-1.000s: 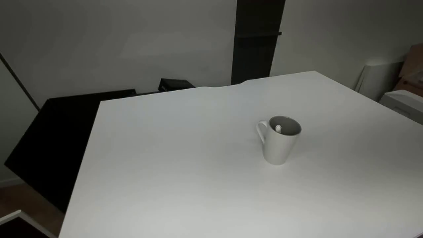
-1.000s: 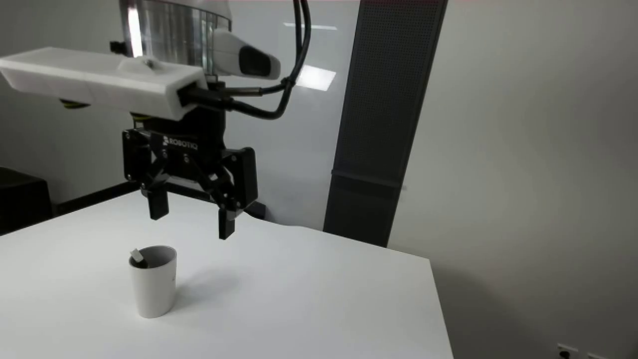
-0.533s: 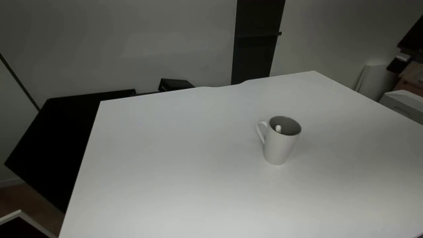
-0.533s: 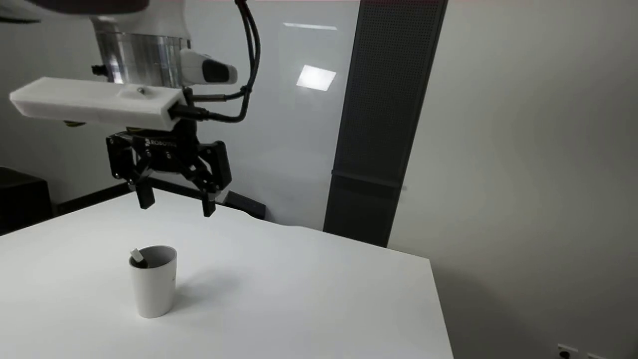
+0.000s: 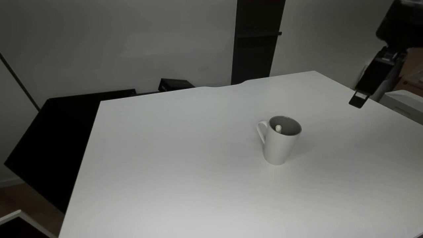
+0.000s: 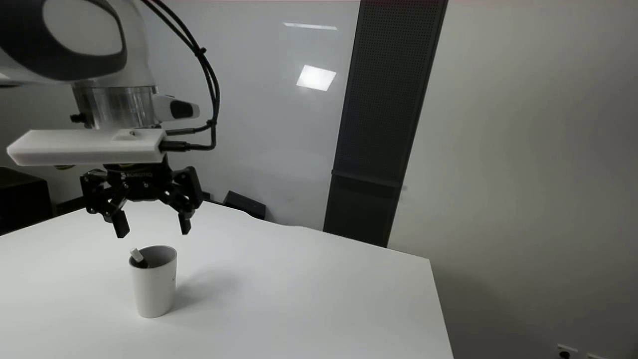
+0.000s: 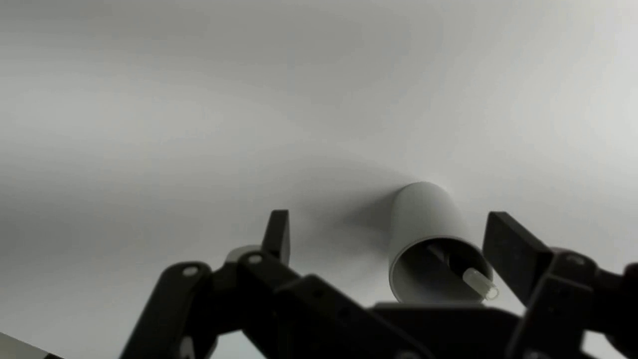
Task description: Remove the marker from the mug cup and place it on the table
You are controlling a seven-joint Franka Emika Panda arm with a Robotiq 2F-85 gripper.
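Spread and holding nothing, the pincer [image 6: 153, 229] may topple the white mug [image 6: 155, 291] if it descends off-centre from the leaning marker [image 7: 478, 283].

Dim light, soft shadows [image 6: 212, 286]

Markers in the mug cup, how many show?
1: the marker leans inside the mug cup, whitish end near the rim. The mug cup's bottom is hidden, so more may lie unseen.
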